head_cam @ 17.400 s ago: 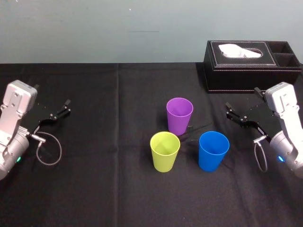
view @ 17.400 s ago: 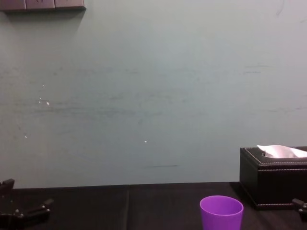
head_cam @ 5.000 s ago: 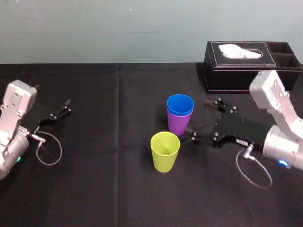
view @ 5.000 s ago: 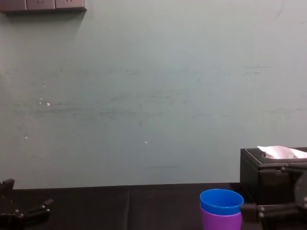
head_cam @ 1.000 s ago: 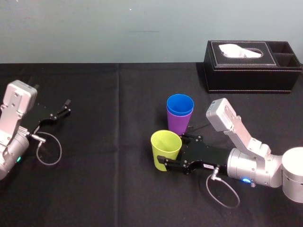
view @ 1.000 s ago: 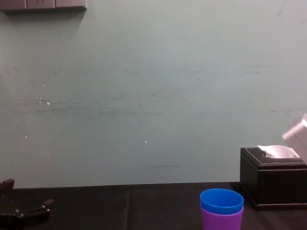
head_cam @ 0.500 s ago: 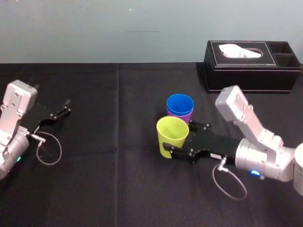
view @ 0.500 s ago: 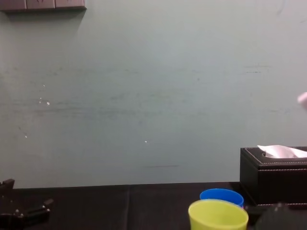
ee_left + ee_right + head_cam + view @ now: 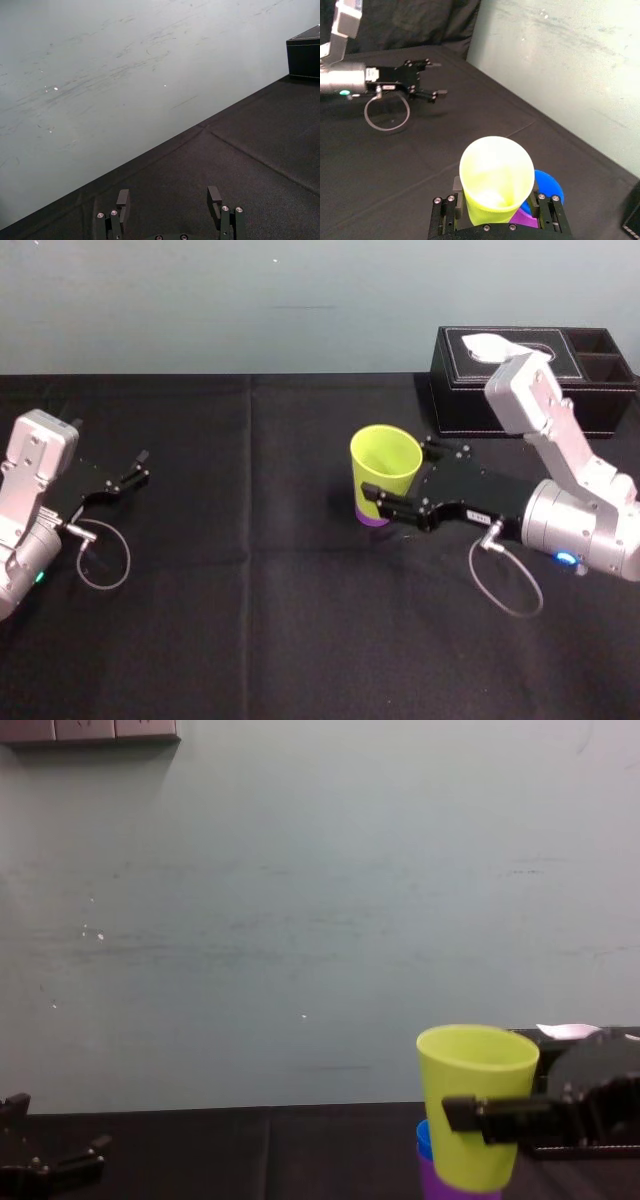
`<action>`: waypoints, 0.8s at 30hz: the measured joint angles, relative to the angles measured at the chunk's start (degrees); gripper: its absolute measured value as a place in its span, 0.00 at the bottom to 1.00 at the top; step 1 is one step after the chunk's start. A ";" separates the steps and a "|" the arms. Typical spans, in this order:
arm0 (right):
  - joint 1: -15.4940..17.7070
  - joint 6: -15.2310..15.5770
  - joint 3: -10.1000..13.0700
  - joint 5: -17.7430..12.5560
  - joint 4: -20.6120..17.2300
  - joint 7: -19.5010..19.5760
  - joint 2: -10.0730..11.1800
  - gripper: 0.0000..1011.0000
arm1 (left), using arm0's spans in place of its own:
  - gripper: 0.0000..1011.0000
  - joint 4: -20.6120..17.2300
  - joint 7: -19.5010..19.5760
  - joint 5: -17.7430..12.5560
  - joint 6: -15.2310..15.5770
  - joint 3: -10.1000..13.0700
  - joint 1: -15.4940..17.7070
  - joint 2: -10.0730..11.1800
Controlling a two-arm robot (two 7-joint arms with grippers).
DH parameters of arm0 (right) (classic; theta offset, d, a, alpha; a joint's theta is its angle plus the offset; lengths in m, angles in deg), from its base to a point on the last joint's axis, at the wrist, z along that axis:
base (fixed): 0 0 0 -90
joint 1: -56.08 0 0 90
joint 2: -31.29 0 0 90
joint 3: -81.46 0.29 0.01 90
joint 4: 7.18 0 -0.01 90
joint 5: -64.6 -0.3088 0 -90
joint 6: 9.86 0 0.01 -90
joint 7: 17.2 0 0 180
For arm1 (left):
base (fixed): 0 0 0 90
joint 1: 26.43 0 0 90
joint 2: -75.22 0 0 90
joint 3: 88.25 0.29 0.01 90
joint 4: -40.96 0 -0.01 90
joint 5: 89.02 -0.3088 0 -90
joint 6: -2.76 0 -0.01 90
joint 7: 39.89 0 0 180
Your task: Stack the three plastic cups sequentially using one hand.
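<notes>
- Left gripper [image 9: 135,468]: parked far left, fingers apart, idle.
- Yellow-green cup [image 9: 385,468]: half a second ago I held it beside the stack. Now it is raised upright in front of the blue cup [image 9: 547,185], which is nested in the purple cup [image 9: 370,521]. Its base has not entered.
- Right gripper [image 9: 400,485]: clamped on the yellow-green cup. I judge that moving it over the stack, lowering and release remain.

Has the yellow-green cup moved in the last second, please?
Yes: the right gripper has carried the yellow-green cup up and back toward the tissue box.
</notes>
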 joint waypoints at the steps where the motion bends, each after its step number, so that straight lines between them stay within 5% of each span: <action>1: -0.15 0.10 0.15 -0.04 -0.06 0.09 -0.03 0.73 | 1.00 0.00 0.00 0.00 0.00 0.00 0.00 0.00; 24: -6.02 1.07 0.28 1.03 6.15 1.17 -3.19 0.73 | 1.00 0.00 0.00 0.00 0.00 0.00 0.00 0.00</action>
